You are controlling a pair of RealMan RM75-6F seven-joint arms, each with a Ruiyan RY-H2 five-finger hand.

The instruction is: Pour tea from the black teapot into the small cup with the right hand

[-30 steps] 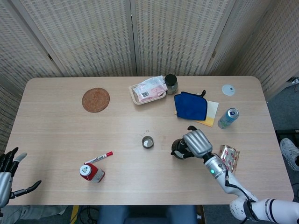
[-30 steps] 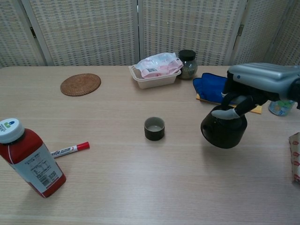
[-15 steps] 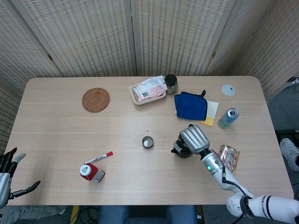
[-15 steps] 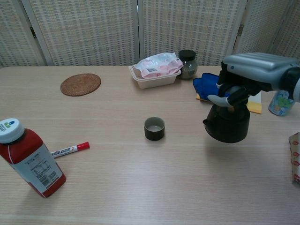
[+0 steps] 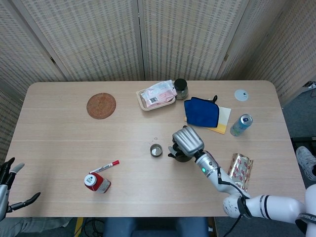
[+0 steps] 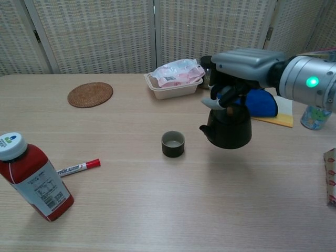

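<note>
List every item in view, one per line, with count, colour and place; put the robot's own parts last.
teapot: 1, black, held off the table right of the cup, spout toward it
cup: 1, dark, table centre
bottle: 1, red with white cap, front left
marker: 1, red cap, lying beside the bottle
coaster: 1, brown woven, back left
food tray: 1, beige with pink wrapper, back centre
jar: 1, dark lid, right of the tray
cloth: 1, blue, on a yellow pad
can: 1, blue-green, right side
disc: 1, white, back right
packet: 1, shiny patterned, front right
right hand: silver, holds the teapot
left hand: dark fingers apart, front-left edge
</note>
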